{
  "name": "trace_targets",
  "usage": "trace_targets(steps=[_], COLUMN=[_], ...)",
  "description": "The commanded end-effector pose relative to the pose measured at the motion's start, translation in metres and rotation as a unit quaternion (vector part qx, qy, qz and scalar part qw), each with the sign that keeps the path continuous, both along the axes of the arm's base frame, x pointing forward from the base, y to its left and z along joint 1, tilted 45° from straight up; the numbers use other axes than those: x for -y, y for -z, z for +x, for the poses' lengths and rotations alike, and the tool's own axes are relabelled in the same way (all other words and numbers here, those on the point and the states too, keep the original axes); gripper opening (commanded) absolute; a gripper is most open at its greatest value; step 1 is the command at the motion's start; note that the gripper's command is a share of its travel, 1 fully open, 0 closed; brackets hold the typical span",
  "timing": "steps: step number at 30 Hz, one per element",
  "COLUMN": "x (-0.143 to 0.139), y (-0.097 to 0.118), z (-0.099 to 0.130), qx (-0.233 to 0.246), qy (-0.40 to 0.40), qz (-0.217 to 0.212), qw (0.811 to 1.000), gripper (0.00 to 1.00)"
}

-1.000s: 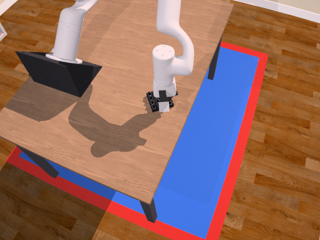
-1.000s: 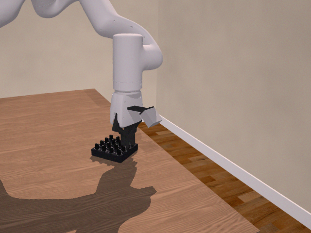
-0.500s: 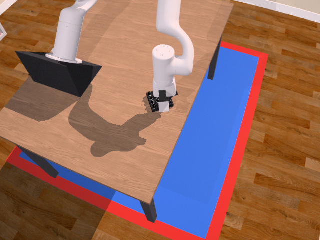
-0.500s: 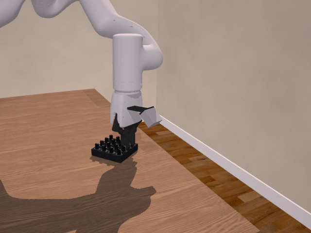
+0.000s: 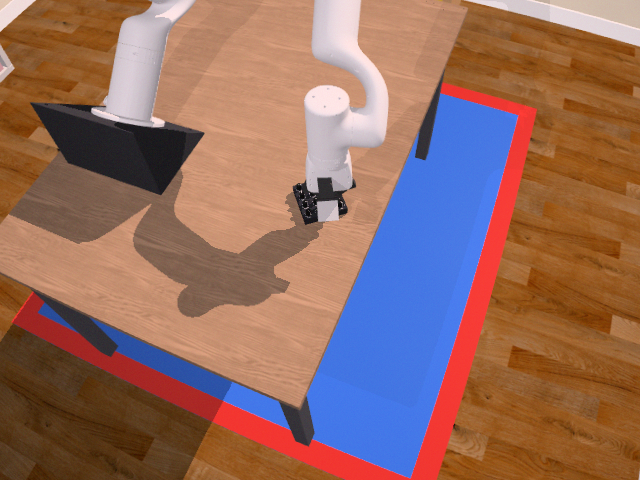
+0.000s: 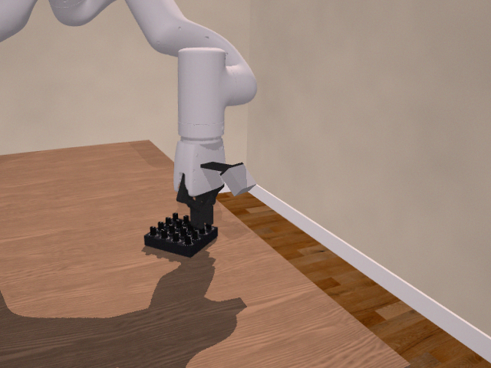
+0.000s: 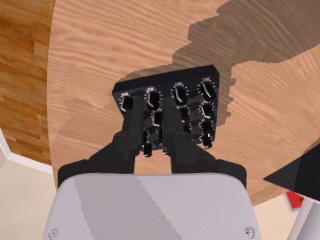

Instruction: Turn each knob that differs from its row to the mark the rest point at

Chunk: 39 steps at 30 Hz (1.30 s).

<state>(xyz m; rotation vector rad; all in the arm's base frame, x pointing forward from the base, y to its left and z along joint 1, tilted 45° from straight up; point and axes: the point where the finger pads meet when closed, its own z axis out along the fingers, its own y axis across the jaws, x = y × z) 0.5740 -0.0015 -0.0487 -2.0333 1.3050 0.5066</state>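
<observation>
The gripper (image 5: pixel 327 201) (image 6: pixel 201 224) (image 7: pixel 153 107) pointed down over the knob box (image 5: pixel 310 221) (image 6: pixel 168 246) (image 7: pixel 165 79), its black fingers partly closed with a narrow gap between them. A knob (image 7: pixel 157 119) showed in that gap in the wrist view; whether the fingers gripped it could not be told. They hid several knobs there, and the printed names and the socket could not be made out. From above, a grey block (image 5: pixel 327 210) (image 6: pixel 238 179) beside the gripper and the white arm (image 5: pixel 330 124) (image 6: pixel 201 93) covered much of the box.

The box lay flat on the wooden table (image 5: pixel 232 175) (image 6: pixel 79 221) (image 7: pixel 90 55), near one long edge, with a strip of bare wood between. Past that edge was a blue mat (image 5: pixel 413 258) with a red border. Wider bare tabletop stretched on the opposite side, partly shadowed, towards a black wedge-shaped piece (image 5: pixel 113 147) (image 7: pixel 300 175) on a second white arm (image 5: pixel 135 77), well apart from the box. Both arms were cut off at the top of the overhead view.

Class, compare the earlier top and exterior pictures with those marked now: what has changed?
Nothing has visibly been taken hold of or let go. The white jointed arm and the black gripper are a little higher over the black square knob box, and the box itself looks unchanged.
</observation>
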Motion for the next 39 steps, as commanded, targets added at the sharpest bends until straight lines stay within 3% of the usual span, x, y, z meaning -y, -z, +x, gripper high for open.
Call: trace_targets(steps=[1, 9, 23, 24, 32, 39], x=[0.008, 0.019, 0.019, 0.019, 0.026, 0.053], y=[-0.008, -0.019, -0.019, -0.019, -0.026, -0.053], z=[0.001, 0.000, 0.000, 0.000, 0.000, -0.001], qx=[0.001, 0.001, 0.001, 0.001, 0.001, 0.001], qy=[0.000, 0.000, 0.000, 0.000, 0.000, 0.000], qz=[0.000, 0.000, 0.000, 0.000, 0.000, 0.000], qw=[1.000, 1.000, 1.000, 1.000, 1.000, 1.000], gripper=[0.19, 0.19, 0.19, 1.00, 1.00, 1.00])
